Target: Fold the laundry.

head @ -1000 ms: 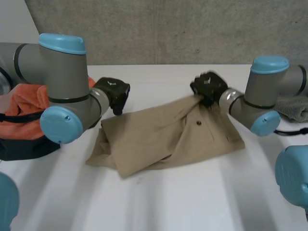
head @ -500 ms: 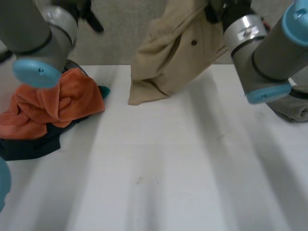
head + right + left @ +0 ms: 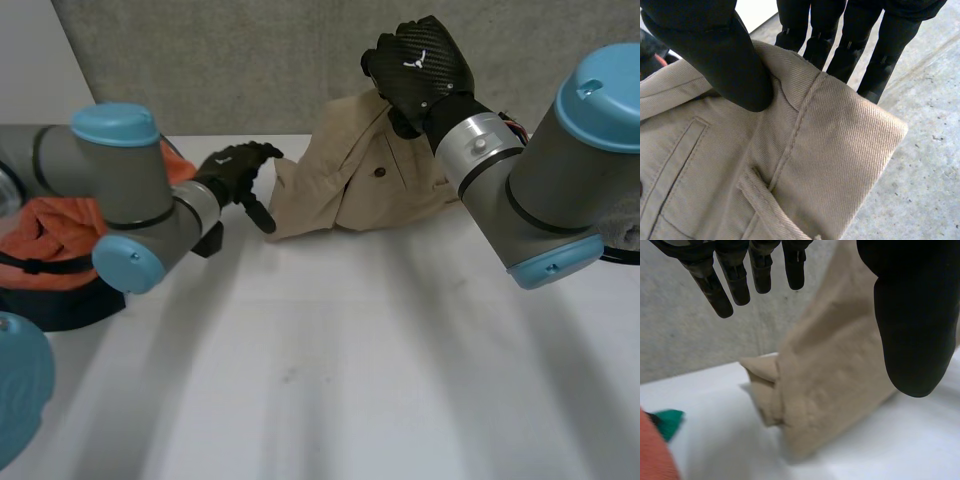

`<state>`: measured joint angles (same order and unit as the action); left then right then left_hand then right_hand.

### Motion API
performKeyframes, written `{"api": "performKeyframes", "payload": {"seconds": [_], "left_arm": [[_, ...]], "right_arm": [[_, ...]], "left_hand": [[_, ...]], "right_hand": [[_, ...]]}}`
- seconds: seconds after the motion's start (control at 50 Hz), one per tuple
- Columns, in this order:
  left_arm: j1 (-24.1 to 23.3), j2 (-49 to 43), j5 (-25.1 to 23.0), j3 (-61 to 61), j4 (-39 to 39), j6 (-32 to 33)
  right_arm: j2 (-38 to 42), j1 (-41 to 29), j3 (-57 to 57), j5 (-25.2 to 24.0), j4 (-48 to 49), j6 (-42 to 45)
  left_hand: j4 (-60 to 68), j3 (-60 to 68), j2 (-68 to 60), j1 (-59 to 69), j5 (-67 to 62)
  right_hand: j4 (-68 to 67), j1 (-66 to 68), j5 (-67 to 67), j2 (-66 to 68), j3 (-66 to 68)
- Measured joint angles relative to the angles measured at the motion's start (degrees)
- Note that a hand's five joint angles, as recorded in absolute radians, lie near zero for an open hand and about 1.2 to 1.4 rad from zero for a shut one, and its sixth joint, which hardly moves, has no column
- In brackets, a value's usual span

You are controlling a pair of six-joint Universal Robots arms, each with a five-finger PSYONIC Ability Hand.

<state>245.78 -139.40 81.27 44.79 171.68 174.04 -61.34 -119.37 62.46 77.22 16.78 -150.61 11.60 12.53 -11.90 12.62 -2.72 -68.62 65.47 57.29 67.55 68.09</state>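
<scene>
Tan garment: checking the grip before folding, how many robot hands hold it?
1. The right hand pinches the tan garment at its waistband between thumb and fingers, top end held high; the left hand hangs open beside its lower end.

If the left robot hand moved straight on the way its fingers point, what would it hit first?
Probably the beige garment, just beyond the open fingers of the left robot hand; depth is unclear.
</scene>
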Motion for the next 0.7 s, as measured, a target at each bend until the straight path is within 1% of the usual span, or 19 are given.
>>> {"api": "performKeyframes", "payload": {"seconds": [0.04, 0.14, 0.2, 0.24, 0.26, 0.28, 0.3, 0.32, 0.36, 0.38, 0.46, 0.5, 0.54, 0.56, 0.6, 0.66, 0.7], "left_arm": [[-1.25, -1.83, -0.02, -1.78, -1.49, -1.93], [-2.96, -3.80, 0.21, -4.07, -4.52, -3.48], [-3.83, -5.00, 1.17, -5.90, -5.91, -3.45], [-4.03, -5.70, 2.12, -7.08, -6.01, -3.11], [-4.06, -5.96, 2.48, -7.50, -5.96, -2.94], [-4.06, -6.72, 3.53, -8.69, -5.77, -2.35], [-4.01, -7.17, 4.26, -9.51, -5.62, -1.81], [-3.93, -7.54, 4.91, -10.27, -5.53, -1.23], [-3.67, -8.16, 6.27, -11.67, -5.59, 0.31], [-3.39, -8.19, 7.11, -12.38, -5.89, 1.54], [-2.05, -5.95, 9.35, -13.12, -8.10, 6.00], [-0.71, -1.79, 9.84, -11.67, -9.56, 8.62], [0.06, 1.14, 9.67, -10.23, -10.17, 9.79], [1.17, 5.79, 8.99, -7.79, -10.42, 11.21], [2.34, 11.63, 7.49, -4.30, -10.24, 12.57], [3.41, 18.54, 4.65, 1.20, -9.47, 13.80], [3.63, 22.71, 2.06, 6.24, -8.62, 14.22]], "right_arm": [[-1.10, -0.35, 0.68, 0.77, -0.08, -0.54], [-2.24, -0.97, 1.16, 2.71, -0.42, -1.08], [-3.03, -1.44, 1.42, 3.95, -1.57, -1.50], [-3.55, -1.63, 1.66, 4.35, -2.34, -1.84], [-3.74, -1.67, 1.77, 4.46, -2.59, -1.98], [-4.26, -1.70, 2.09, 4.66, -3.13, -2.35], [-4.68, -1.69, 2.37, 4.76, -3.45, -2.65], [-5.05, -1.64, 2.63, 4.83, -3.68, -2.87], [-5.76, -1.47, 3.27, 4.90, -4.08, -3.23], [-6.14, -1.25, 3.67, 4.92, -4.26, -3.32], [-6.97, -0.05, 4.77, 4.93, -4.60, -2.80], [-7.28, 1.21, 5.36, 4.85, -5.17, -1.85], [-7.38, 1.92, 5.60, 4.75, -5.61, -1.29], [-7.55, 2.91, 5.92, 4.64, -6.56, -0.61], [-7.75, 3.85, 6.24, 4.41, -7.79, 0.00], [-7.94, 4.56, 6.59, 4.19, -9.23, 0.57], [-7.99, 4.55, 6.68, 4.17, -10.19, 0.88]], "left_hand": [[0.19, 0.13, -0.15, 0.14, -0.12], [0.43, 0.41, -0.54, 0.45, -0.35], [7.59, 6.42, -7.17, 7.91, -6.68], [16.76, 15.54, -16.31, 16.53, -15.66], [16.76, 15.54, -16.31, 16.53, -15.66], [31.62, 30.46, -31.25, 32.47, -30.22], [40.11, 38.97, -40.95, 41.78, -38.54], [47.46, 47.08, -48.09, 49.27, -45.91], [54.47, 53.13, -54.21, 54.92, -52.87], [56.53, 55.18, -56.24, 54.93, -54.32], [56.96, 55.53, -56.54, 54.93, -54.32], [56.97, 55.54, -56.56, 54.93, -54.32], [56.97, 55.54, -56.56, 54.93, -54.32], [56.97, 55.54, -56.60, 54.93, -54.32], [56.98, 55.54, -56.61, 54.93, -54.32], [56.74, 55.38, -56.35, 54.81, -54.31], [48.86, 47.93, -47.65, 46.65, -47.55]], "right_hand": [[-0.02, 0.00, 0.00, 0.00, 0.00], [-0.03, 0.00, 0.00, 0.00, 0.00], [-0.04, 0.00, 0.00, 0.00, 0.00], [-0.03, 0.00, 0.00, 0.00, 0.00], [-0.03, 0.00, 0.00, 0.00, 0.00], [-0.03, 0.00, 0.00, 0.00, 0.00], [-0.04, 0.00, 0.00, 0.00, 0.00], [-0.04, 0.00, 0.00, 0.00, 0.00], [-0.03, 0.00, 0.00, 0.00, 0.00], [-0.03, 0.00, 0.00, 0.00, 0.00], [-0.03, 0.00, 0.00, 0.00, 0.00], [-0.04, 0.00, 0.00, 0.00, 0.00], [-0.04, 0.00, 0.00, 0.00, 0.00], [-0.04, 0.00, 0.00, 0.00, 0.00], [-0.04, 0.00, 0.00, 0.00, 0.00], [-0.05, 0.00, 0.00, 0.00, 0.00], [-0.05, 0.00, 0.00, 0.00, 0.00]]}}
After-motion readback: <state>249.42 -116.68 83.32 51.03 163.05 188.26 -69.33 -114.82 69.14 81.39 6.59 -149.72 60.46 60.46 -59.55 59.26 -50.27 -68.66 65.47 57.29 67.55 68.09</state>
